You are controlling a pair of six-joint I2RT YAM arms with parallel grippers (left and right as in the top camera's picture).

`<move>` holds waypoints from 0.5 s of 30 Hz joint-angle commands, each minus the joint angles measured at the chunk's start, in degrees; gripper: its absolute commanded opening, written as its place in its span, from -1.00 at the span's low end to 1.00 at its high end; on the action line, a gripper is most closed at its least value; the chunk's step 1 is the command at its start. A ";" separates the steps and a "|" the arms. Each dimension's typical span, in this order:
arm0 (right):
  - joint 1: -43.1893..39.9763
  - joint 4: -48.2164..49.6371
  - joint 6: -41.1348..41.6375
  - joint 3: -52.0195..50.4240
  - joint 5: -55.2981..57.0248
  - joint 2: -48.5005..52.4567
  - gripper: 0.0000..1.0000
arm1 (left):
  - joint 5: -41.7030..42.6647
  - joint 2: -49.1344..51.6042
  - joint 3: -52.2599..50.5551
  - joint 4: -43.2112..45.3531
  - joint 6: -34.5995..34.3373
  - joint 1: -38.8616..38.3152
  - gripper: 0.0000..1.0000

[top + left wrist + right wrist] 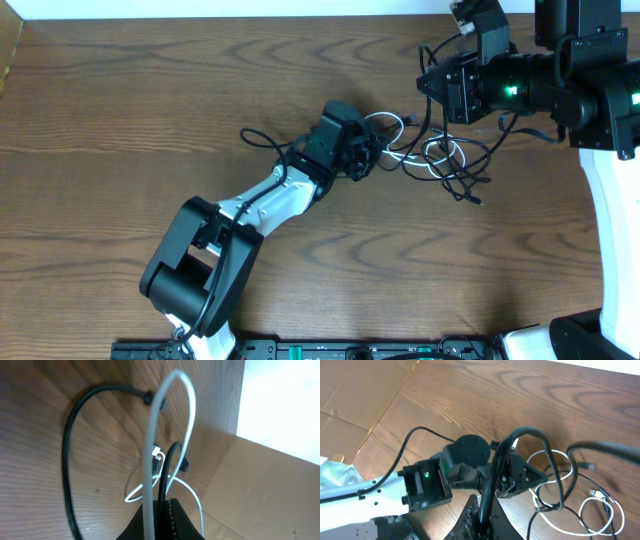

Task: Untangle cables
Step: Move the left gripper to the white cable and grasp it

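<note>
The cables (435, 155) lie as a loose black and white tangle on the wooden table right of centre. My left gripper (368, 152) reaches into the tangle's left side. In the left wrist view it (160, 510) is shut on the white cable (172, 405), which loops up from the jaws, with a thin black strand (167, 467) beside it. My right gripper (428, 85) hangs above the tangle's upper edge. In the right wrist view it (487, 507) is shut on the black cable (530, 432), which arcs up and down into the heap (570, 490).
Flat cardboard (355, 395) lies past the table's left edge (10, 60). The left arm's body (230, 230) crosses the table's lower middle. The right arm's housing (560, 80) fills the top right corner.
</note>
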 commanded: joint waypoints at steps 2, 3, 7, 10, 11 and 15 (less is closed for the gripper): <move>0.46 -0.07 -1.53 0.42 1.40 -0.55 -0.98 | 4.00 -1.60 -0.11 -0.76 6.10 3.13 -0.85; 0.46 -0.07 -1.53 0.42 1.51 -0.55 -0.98 | 4.70 -1.62 -0.11 -0.76 6.64 3.63 -0.85; 0.35 -0.09 -1.51 0.42 2.45 -0.55 -0.98 | 8.94 -1.73 -0.11 -0.83 8.50 5.86 -0.85; 0.35 -0.07 -1.51 0.42 2.45 -0.55 -0.98 | 11.17 -1.73 -0.11 -0.92 9.44 7.08 -0.85; 0.35 -0.07 -1.51 0.42 2.45 -0.55 -0.98 | 11.52 -1.73 -0.11 -0.94 10.12 7.39 -0.85; 0.35 -0.04 -1.51 0.42 2.45 -0.52 -0.98 | 11.76 -1.73 -0.11 -0.94 13.05 7.78 -0.85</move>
